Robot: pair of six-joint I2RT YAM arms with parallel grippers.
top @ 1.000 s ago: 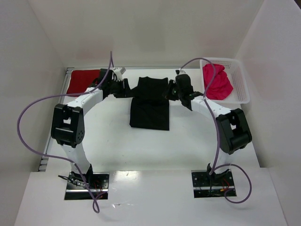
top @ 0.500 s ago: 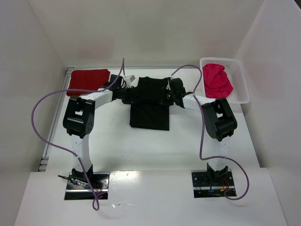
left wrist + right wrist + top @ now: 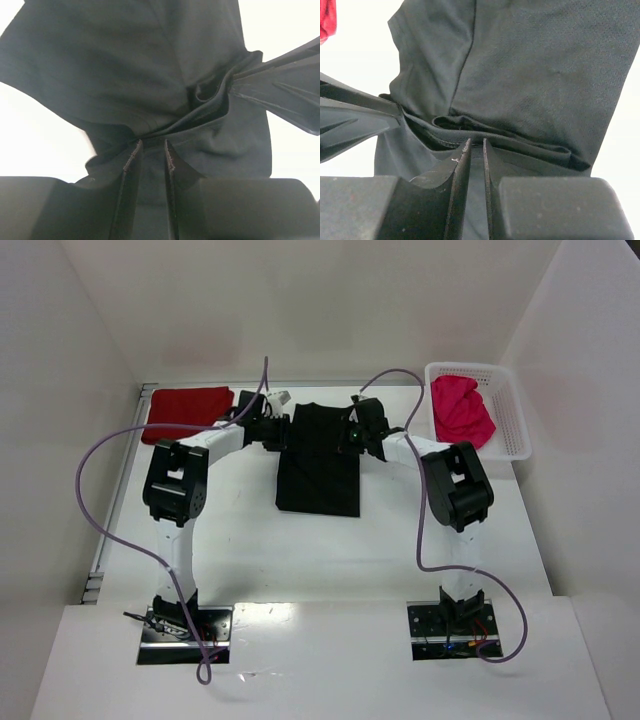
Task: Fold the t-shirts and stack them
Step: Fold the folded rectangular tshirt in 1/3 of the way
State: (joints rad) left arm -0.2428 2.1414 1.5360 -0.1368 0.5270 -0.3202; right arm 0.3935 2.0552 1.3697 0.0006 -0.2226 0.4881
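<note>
Both the left end effector (image 3: pixel 150 150) and right end effector (image 3: pixel 476 146) are slightly open at folds of the black t-shirt (image 3: pixel 320 475) on the table (image 3: pixel 400 530)

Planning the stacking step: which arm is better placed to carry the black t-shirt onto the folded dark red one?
Left, likely. The dark red t-shirt lies in the far left corner beside the left gripper, which is slightly open at the black t-shirt. The right gripper is at its opposite side, farther away.

White table (image 3: pixel 250 540); on it black t-shirt (image 3: pixel 318 475), dark red t-shirt (image 3: pixel 185 405), basket (image 3: pixel 516 420)
</note>
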